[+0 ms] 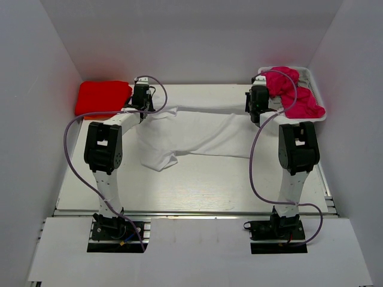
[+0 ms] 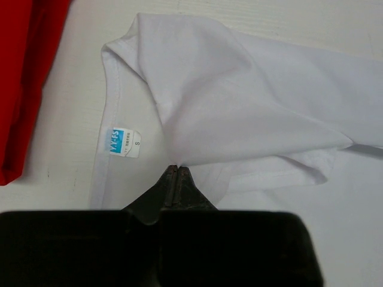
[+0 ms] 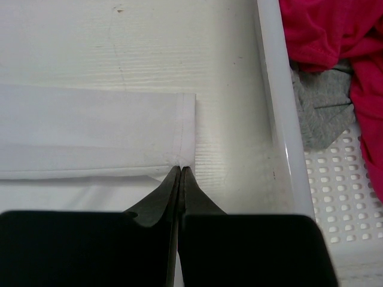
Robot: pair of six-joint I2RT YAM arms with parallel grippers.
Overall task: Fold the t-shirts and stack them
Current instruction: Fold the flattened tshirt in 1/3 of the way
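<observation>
Left gripper (image 2: 178, 168), you will note, is pinched tight on a ridge of the white t-shirt (image 1: 191, 128) just right of its neck label (image 2: 124, 142). The right gripper (image 3: 181, 167) is likewise clamped on cloth, at a stitched corner at the shirt's right end. Your two holds lie along the shirt's far edge, and the cloth runs between them as a straight band, which appears to be the purpose: a taut edge gives a true line for folding. On the near side of that band the rest of the shirt lies slack and rumpled on the table (image 1: 197, 185), one lobe trailing toward the left arm; in my judgement the fold is not yet made. Beyond the shirt's left end lies the red t-shirt (image 1: 103, 97), flat and compact, seemingly the start of the stack. Beyond its right end stands the white basket (image 1: 317, 98), holding the heaped, unfolded magenta t-shirts (image 1: 293, 92) and a grey cloth (image 3: 320, 113).
</observation>
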